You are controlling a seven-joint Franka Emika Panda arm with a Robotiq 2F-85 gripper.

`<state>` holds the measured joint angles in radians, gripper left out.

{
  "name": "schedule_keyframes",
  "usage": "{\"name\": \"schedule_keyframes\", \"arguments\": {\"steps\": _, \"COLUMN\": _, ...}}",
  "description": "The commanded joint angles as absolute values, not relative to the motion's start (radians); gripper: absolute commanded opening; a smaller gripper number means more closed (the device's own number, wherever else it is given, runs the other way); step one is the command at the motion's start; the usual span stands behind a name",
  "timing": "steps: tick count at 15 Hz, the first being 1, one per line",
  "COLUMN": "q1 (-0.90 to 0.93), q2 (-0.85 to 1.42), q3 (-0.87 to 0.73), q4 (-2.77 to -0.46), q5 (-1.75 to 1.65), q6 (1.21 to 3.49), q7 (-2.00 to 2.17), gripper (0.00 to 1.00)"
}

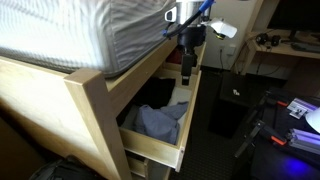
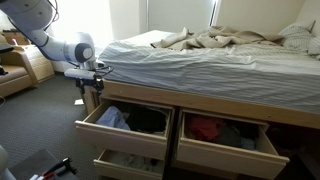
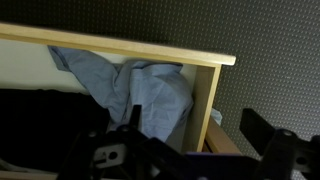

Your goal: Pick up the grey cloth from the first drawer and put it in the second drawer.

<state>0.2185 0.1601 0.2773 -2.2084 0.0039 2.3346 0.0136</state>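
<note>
Finds the black two-finger gripper (image 3: 190,152) spread wide and empty above the outer corner of the upper pale-wood drawer (image 2: 118,140), with the crumpled grey-blue cloth (image 3: 140,95) lying in that corner at 12 o'clock of the fingertips in the wrist view, touching dark clothing (image 3: 40,120) at its 9 o'clock. Crowds the approach with the striped mattress (image 1: 80,30) and wooden bed frame (image 1: 95,110) overhanging the drawer's back, a pulled-out lower pale-wood drawer (image 2: 128,162) at 6 o'clock, and a red garment (image 2: 205,128) in the neighbouring drawer at 3 o'clock. Leaves open grey carpet (image 2: 40,125) beyond the drawer fronts.
</note>
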Motion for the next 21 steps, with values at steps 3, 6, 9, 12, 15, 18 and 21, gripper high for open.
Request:
{"name": "schedule_keyframes", "arguments": {"steps": 3, "q1": 0.213, "q2": 0.310, "q3": 0.238, "q4": -2.114, "q5": 0.013, "q6": 2.355, "q7": 0.008, "gripper": 1.00}}
{"name": "schedule_keyframes", "arguments": {"steps": 6, "q1": 0.221, "q2": 0.476, "q3": 0.187, "q4": -2.043, "q5": -0.008, "q6": 2.366, "q7": 0.073, "gripper": 1.00}}
{"name": "schedule_keyframes", "arguments": {"steps": 9, "q1": 0.248, "q2": 0.657, "q3": 0.134, "q4": -1.960, "q5": -0.029, "q6": 2.376, "q7": 0.135, "gripper": 1.00}}
{"name": "schedule_keyframes", "arguments": {"steps": 12, "q1": 0.241, "q2": 0.663, "q3": 0.135, "q4": -1.982, "q5": -0.017, "q6": 2.375, "q7": 0.119, "gripper": 1.00}}
{"name": "schedule_keyframes", "arguments": {"steps": 15, "q1": 0.247, "q2": 0.708, "q3": 0.133, "q4": -1.960, "q5": -0.017, "q6": 2.381, "q7": 0.123, "gripper": 1.00}}
{"name": "schedule_keyframes", "arguments": {"steps": 18, "q1": 0.278, "q2": 0.727, "q3": 0.107, "q4": -1.977, "q5": -0.043, "q6": 2.540, "q7": 0.171, "gripper": 1.00}}
{"name": "schedule_keyframes", "arguments": {"steps": 21, "q1": 0.384, "q2": 0.831, "q3": 0.015, "q4": -1.939, "q5": -0.136, "q6": 2.680, "q7": 0.272, "gripper": 1.00}}
